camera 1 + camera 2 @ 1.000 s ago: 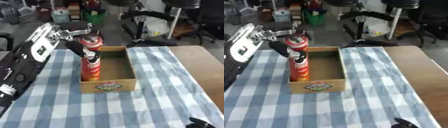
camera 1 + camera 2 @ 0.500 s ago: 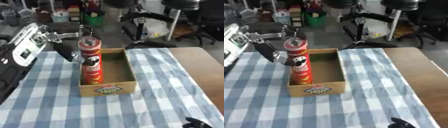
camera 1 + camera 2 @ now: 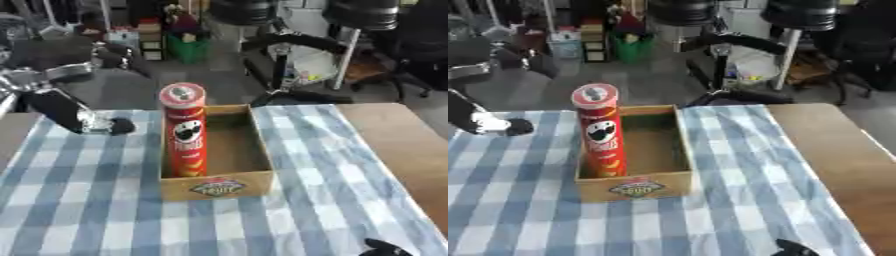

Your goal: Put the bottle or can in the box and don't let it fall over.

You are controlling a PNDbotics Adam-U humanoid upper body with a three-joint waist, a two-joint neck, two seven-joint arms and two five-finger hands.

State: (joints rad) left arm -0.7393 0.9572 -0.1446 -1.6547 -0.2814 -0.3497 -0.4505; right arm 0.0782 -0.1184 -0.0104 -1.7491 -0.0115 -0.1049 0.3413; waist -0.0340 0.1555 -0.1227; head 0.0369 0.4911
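Note:
A tall red Pringles can (image 3: 185,131) stands upright inside the open cardboard box (image 3: 220,184), against its left wall near the front. My left hand (image 3: 74,112) hovers to the left of the box, apart from the can, with its fingers spread and holding nothing. Only a dark tip of my right hand (image 3: 383,247) shows at the bottom edge, too little to tell its state.
The box rests on a blue and white checked cloth (image 3: 105,200). Bare wooden tabletop (image 3: 398,135) lies to the right. Office chairs (image 3: 297,55) and cluttered shelves stand beyond the far edge.
My left hand has let go of the can and drawn away to the left. The can stays upright in the box. The camera view has also shifted.

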